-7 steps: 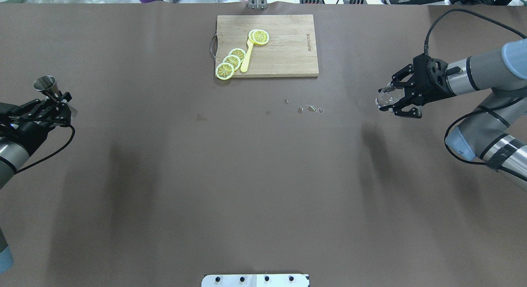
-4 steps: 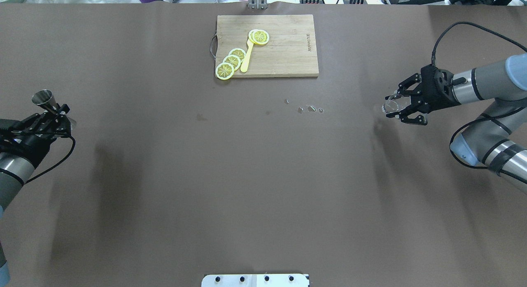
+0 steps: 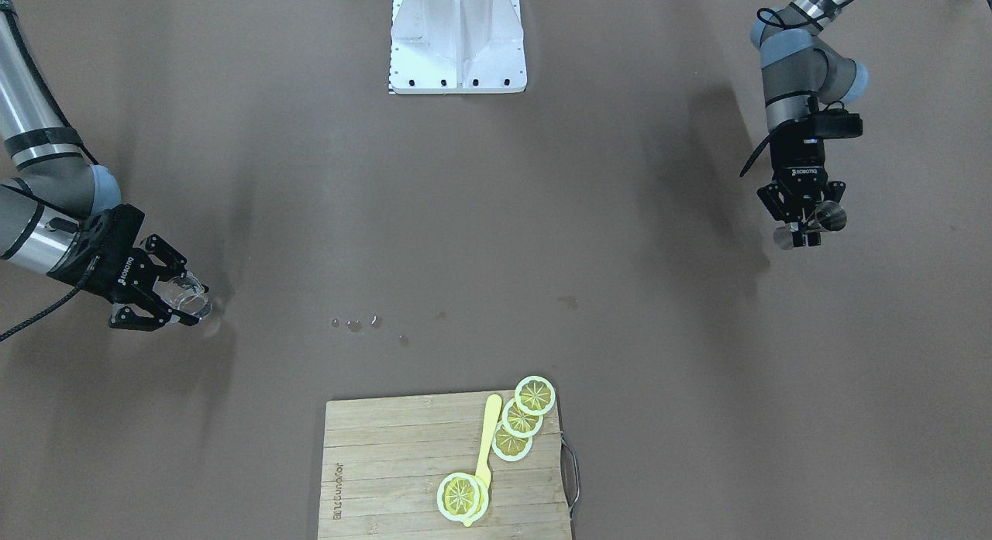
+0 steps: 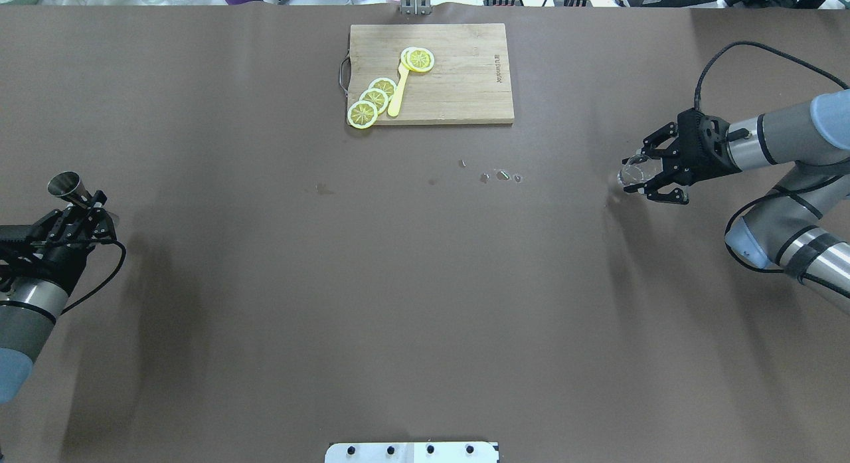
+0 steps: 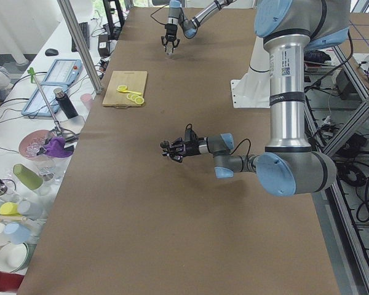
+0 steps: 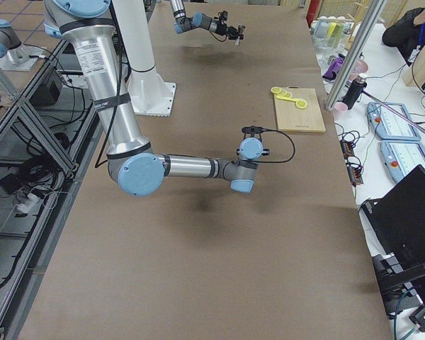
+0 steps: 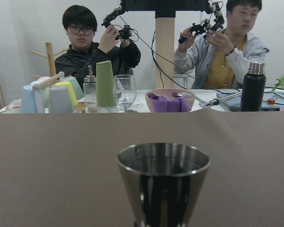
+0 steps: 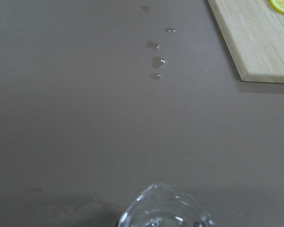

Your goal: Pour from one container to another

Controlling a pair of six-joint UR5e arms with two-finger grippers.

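Overhead exterior view: at the left edge of the surface (image 4: 398,283), the left end effector (image 4: 89,204) is closed around the waist of a steel jigger (image 4: 65,183), which the wrist view shows upright. On the right side, the right end effector (image 4: 643,175) clasps a clear glass (image 4: 629,173) between its fingers, low over the surface. Water droplets (image 4: 501,176) lie left of the glass, on the near side of the cutting board (image 4: 465,91).
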